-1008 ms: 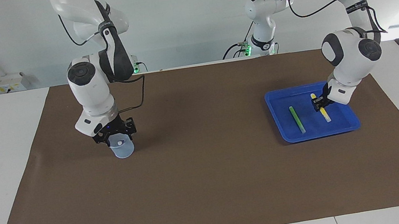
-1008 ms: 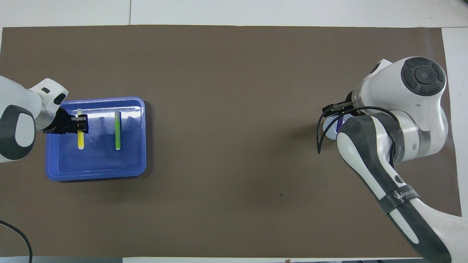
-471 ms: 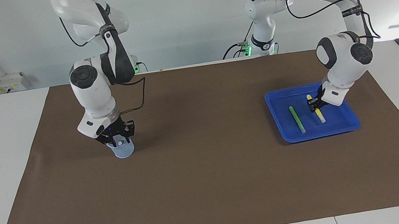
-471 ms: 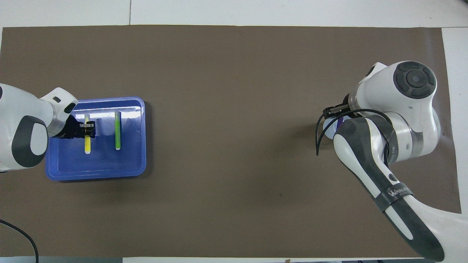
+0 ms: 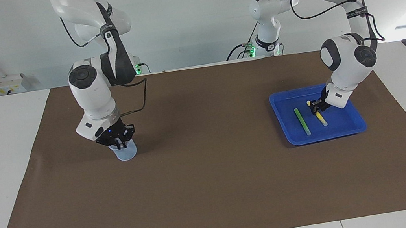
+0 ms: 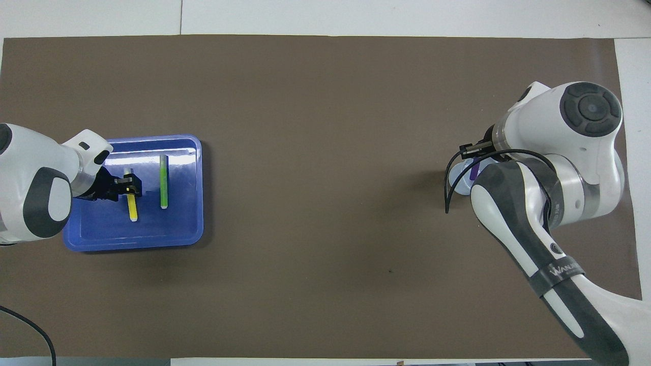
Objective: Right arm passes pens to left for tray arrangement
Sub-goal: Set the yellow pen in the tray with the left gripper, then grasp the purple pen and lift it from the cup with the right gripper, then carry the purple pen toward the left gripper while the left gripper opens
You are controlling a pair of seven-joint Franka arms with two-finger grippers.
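The blue tray (image 5: 290, 139) (image 6: 132, 244) sits toward the left arm's end of the table. The green pen (image 5: 301, 121) (image 6: 164, 181) lies in it. My left gripper (image 5: 316, 106) (image 6: 129, 184) is low in the tray, opening to let go of the yellow pen (image 5: 321, 119) (image 6: 132, 208) beside the green pen. My right gripper (image 5: 120, 140) (image 6: 470, 152) is down at the mouth of the translucent cup (image 5: 125, 152) (image 6: 459, 182). The purple pen (image 6: 474, 170) stands in that cup.
A brown mat (image 5: 211, 176) covers most of the white table. The cup stands toward the right arm's end of the table. A black cable (image 6: 447, 188) loops off the right arm near the cup.
My left gripper has carried the yellow pen across the tray, closer to the green pen. My right gripper has turned a little and come lower onto the cup.
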